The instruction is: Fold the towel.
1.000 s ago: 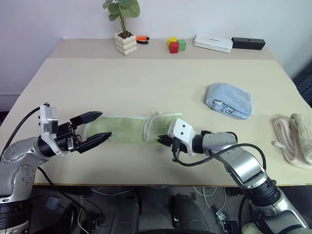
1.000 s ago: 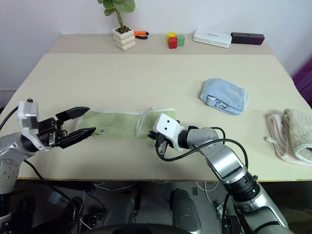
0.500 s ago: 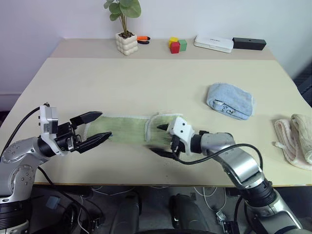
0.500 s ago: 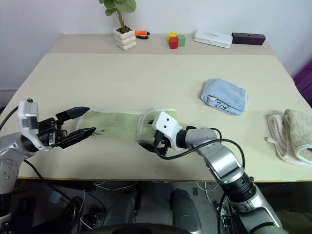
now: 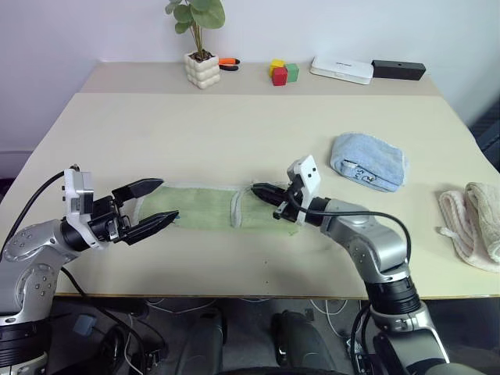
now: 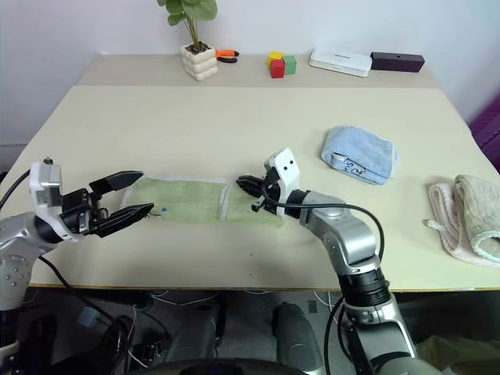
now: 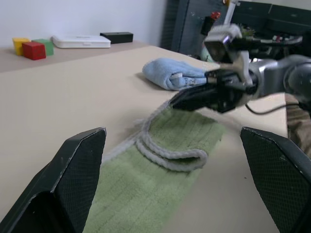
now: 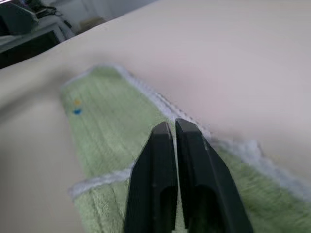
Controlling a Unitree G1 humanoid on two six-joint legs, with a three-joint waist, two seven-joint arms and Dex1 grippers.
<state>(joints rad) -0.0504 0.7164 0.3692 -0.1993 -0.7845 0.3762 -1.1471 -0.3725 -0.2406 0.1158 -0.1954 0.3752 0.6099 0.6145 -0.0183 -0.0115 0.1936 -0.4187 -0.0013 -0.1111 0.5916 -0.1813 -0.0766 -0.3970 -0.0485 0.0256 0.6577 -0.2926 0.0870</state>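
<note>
The towel (image 5: 199, 208) is a long light green strip with white edging, lying flat near the table's front edge. Its right end is folded back over itself (image 7: 170, 155). My right gripper (image 5: 260, 191) hovers level just above that folded end, pointing left. It is shut, and the right wrist view shows no cloth between its fingers (image 8: 187, 145), only the towel (image 8: 104, 126) lying below. My left gripper (image 5: 158, 205) stands wide open at the towel's left end, one finger on each side of the strip, holding nothing.
A folded light blue towel (image 5: 367, 162) lies right of centre and a cream towel (image 5: 473, 223) at the right edge. Along the back stand a potted plant (image 5: 201, 69), coloured blocks (image 5: 283, 72), a white box (image 5: 341, 69) and a black box (image 5: 398, 69).
My right gripper opened at the folded end, then shut again, rolling and moving up and away from the table's front edge. The fold stays lying on the towel. The left gripper has not moved.
</note>
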